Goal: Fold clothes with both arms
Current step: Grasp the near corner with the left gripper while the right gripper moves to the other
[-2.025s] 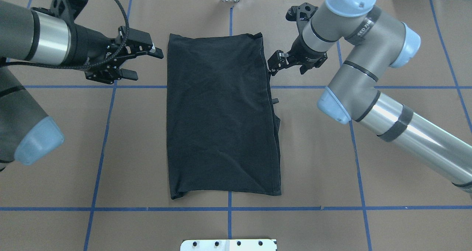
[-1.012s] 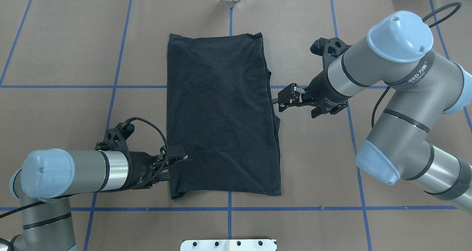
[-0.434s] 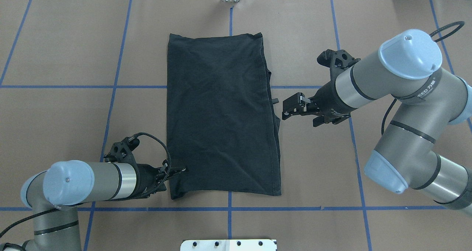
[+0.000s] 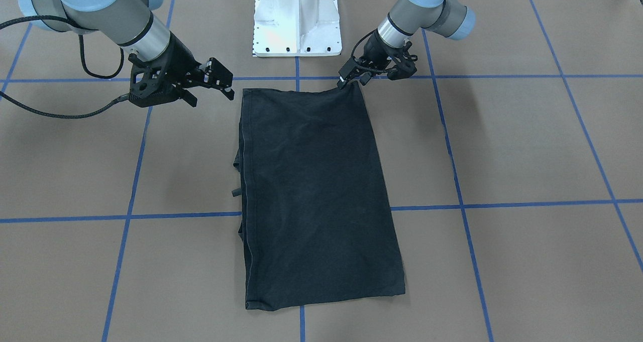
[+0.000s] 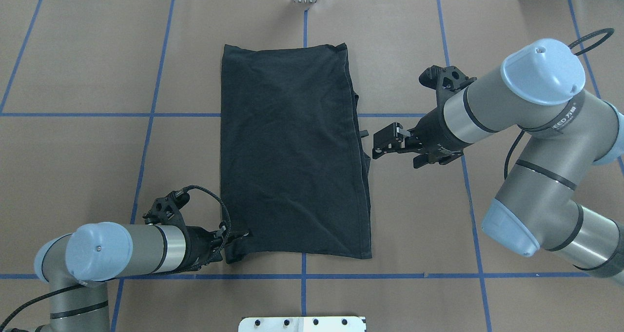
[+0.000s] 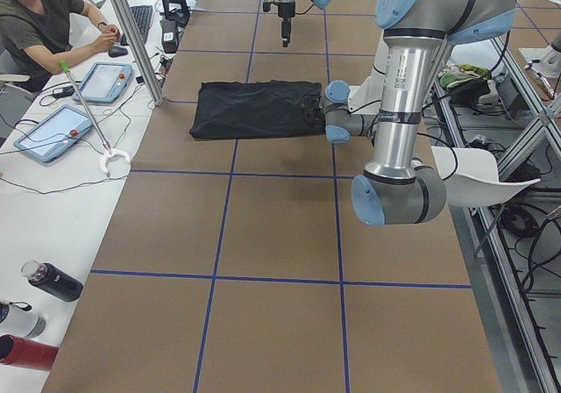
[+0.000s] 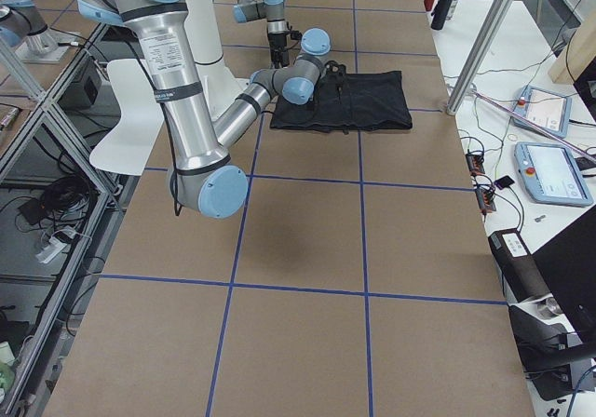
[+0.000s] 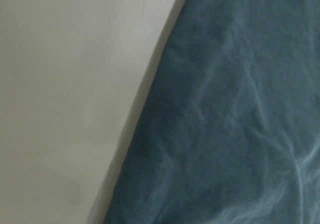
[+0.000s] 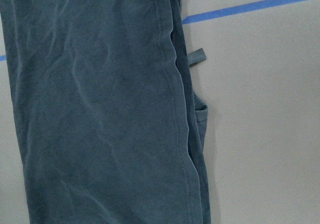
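front-facing: left gripper (image 4: 345, 82) is open with the T-shirt (image 4: 316, 191) corner at its tips; right gripper (image 4: 213, 95) has jaws spread, cloth just ahead, not touching | overhead: right gripper (image 5: 396, 156) beside the long edge, free corner base-ward of its tips | wrists: cloth edge below each | advice: left closes on its corner, right pinches all layers at the matching corner, then both lift level.

Grey-silver arms (image 5: 551, 149), light-blue caps (image 5: 543, 71)

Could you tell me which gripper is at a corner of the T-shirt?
The left gripper, at the T-shirt's corner nearest the robot; the right gripper is open beside its long edge.
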Tool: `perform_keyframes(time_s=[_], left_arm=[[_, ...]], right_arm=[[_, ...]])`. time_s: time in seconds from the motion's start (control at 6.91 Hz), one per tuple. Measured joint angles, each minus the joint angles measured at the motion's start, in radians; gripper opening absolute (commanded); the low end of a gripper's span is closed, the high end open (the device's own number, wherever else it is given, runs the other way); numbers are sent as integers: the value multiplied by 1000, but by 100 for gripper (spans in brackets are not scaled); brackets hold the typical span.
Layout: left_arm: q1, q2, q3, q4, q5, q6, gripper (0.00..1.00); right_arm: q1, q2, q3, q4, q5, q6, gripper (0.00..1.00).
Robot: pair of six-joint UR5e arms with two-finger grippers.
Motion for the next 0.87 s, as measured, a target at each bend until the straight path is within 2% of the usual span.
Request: perform_keyframes(time_s=[0.29,0.43,0.87], left_arm=[[20,-1,1,5,9,-1,100],[25,-3,5,9,10,-1,93],[27,-6,14,11,11,-1,63]], right_arm=[[1,0,1,0,1,0,100],[1,1,1,0,8,0,100],[6,3,1,1,43,0,100]])
